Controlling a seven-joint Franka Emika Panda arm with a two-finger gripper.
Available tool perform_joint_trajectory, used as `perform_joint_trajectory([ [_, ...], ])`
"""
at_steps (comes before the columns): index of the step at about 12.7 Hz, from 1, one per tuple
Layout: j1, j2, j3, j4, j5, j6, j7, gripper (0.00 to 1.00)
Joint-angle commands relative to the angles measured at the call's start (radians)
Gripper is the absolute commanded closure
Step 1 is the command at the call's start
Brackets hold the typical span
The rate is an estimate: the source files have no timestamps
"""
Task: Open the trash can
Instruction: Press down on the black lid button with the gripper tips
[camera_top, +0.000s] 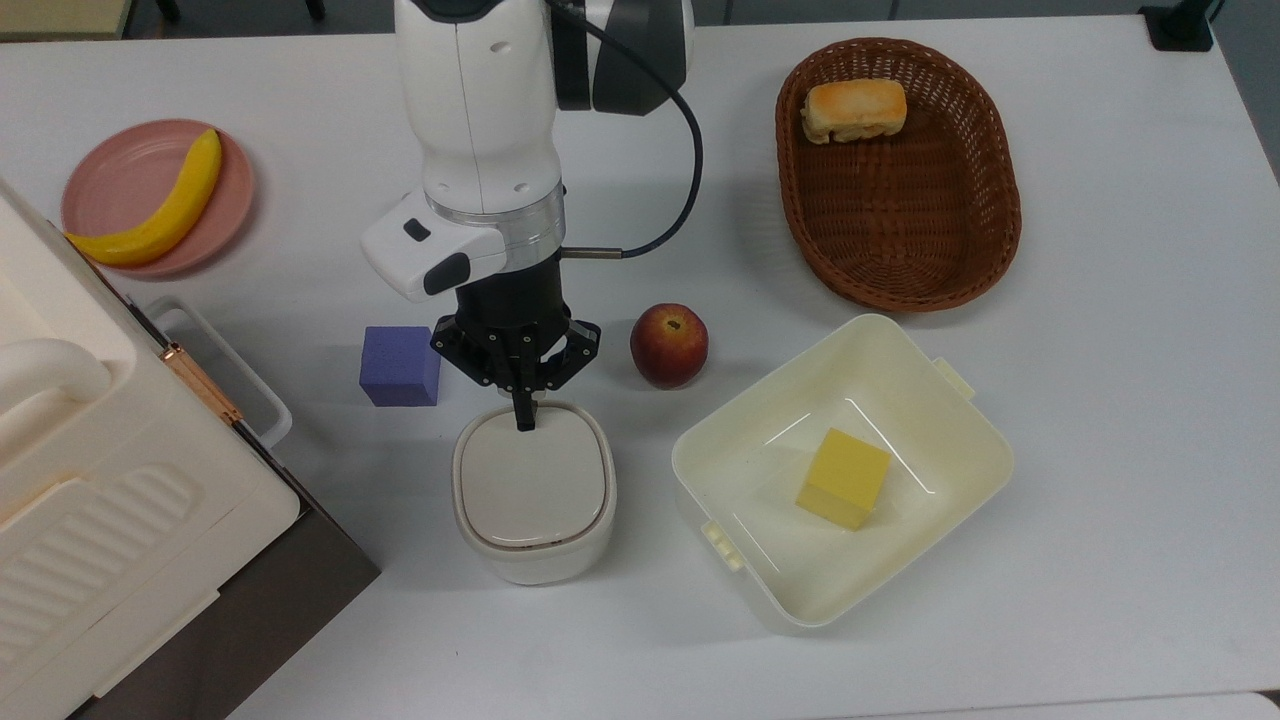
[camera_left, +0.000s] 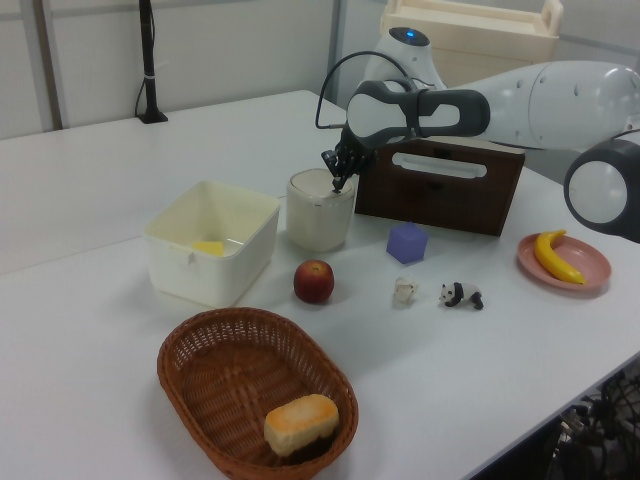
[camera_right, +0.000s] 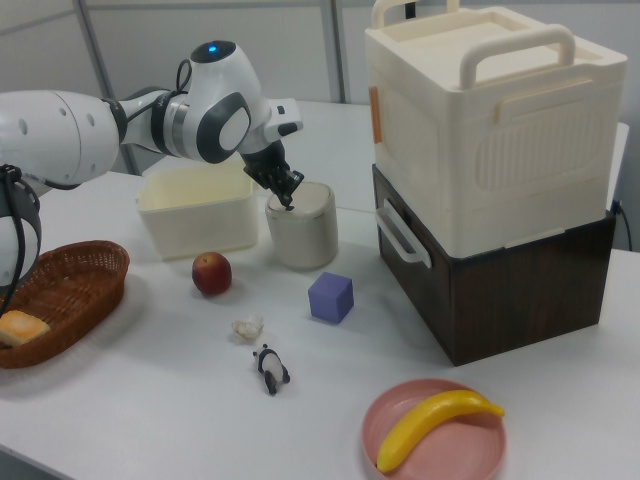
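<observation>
Top view, read left to right. A pink plate (camera_top: 110, 180) carrying a banana (camera_top: 160, 215) lies on the bench (camera_top: 1100, 400) at far left, above a large cream appliance (camera_top: 100, 480). Next comes a purple cube (camera_top: 399, 365). Beside it stands the trash can (camera_top: 534, 490), lid still flat and closed, between the cube and the cream tub (camera_top: 840, 470).

My pincer (camera_top: 522, 418) points down at a slant over the rear edge of the lid, its fingers clenched together into one narrow tip and grasping nothing. That tip sits on or just above the spot where I expect the small dark button; contact cannot be confirmed. Further right are an apple (camera_top: 669, 345) and a wicker basket (camera_top: 900, 180).

I judge the step in hand to be the press itself. The next move calls for a short, vertical push on the button, kept centred so the tip does not slide onto the lid.
</observation>
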Motion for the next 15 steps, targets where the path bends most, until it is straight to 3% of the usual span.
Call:
perform_joint_trajectory([
  [1,0.001,0.012,0.002,0.016,-0.015,0.017,-0.016,1.00],
  [15,0.003,0.054,0.002,0.053,-0.037,0.017,-0.021,1.00],
])
